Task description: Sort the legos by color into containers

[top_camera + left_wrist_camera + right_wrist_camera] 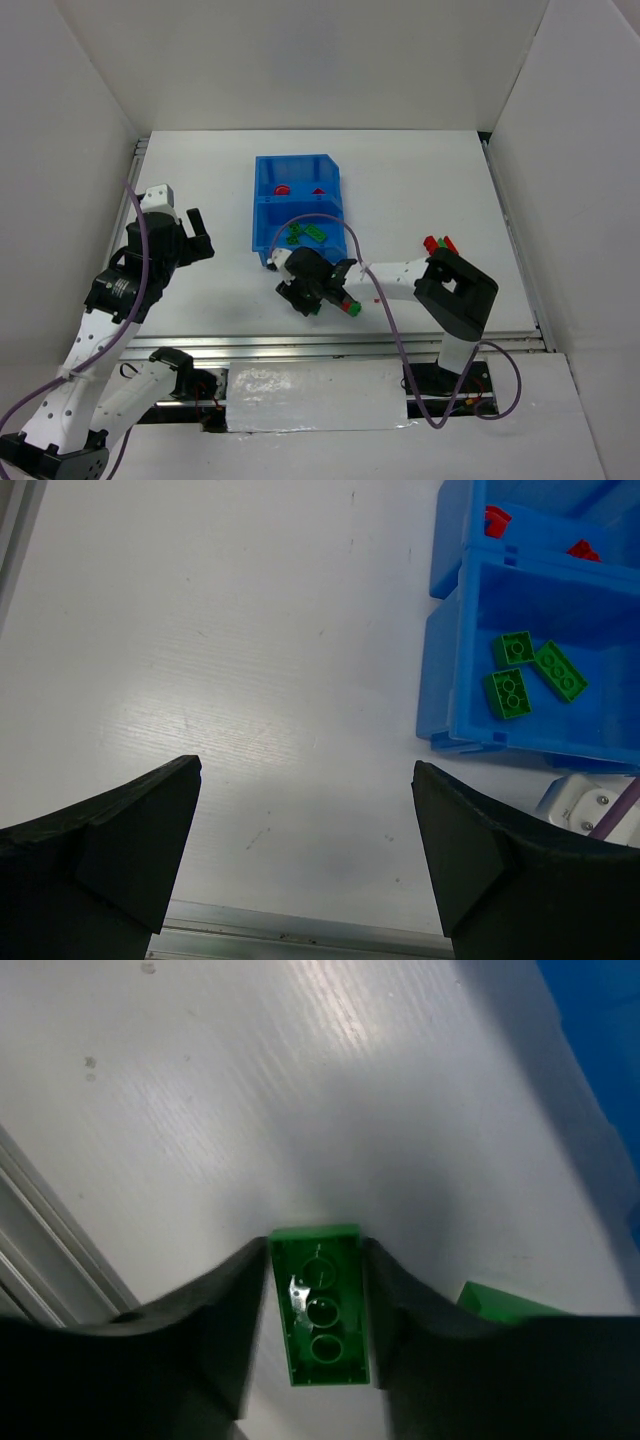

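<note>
**Pinching a green brick just short of the bin**

Slipping comes first among the risks. Grips the green brick (318, 1310) only by its long sides, close to the fingertips, hollow underside turned to the wrist camera. Could twist or pop free on the lift, given an off-centre squeeze.

Could also drag along the second green brick (500, 1305), lying just beside the right finger at the lower right of the wrist view. Seems to carry a red piece in the top view, though too small to be sure.

Could clip the wall of the bin (298, 199) on the way over, starting from just below its near edge, mid-frame in the top view.

Could land on the wrong side too. Belongs in the lower compartment with the green bricks (305, 234), not the upper one with the red bricks (282, 188).

Right pincer (316, 1260): partly drawn in, both fingers (210, 1330) pressed against the brick's sides, pinching it. Cannot tell whether lifted or resting on the table (250, 1110).

Left pincer (306, 768): spread to the full, holding and touching nothing, hovering over the table at the left of the top view.

More red and green bricks in a pile (437, 243), right of centre.
</note>
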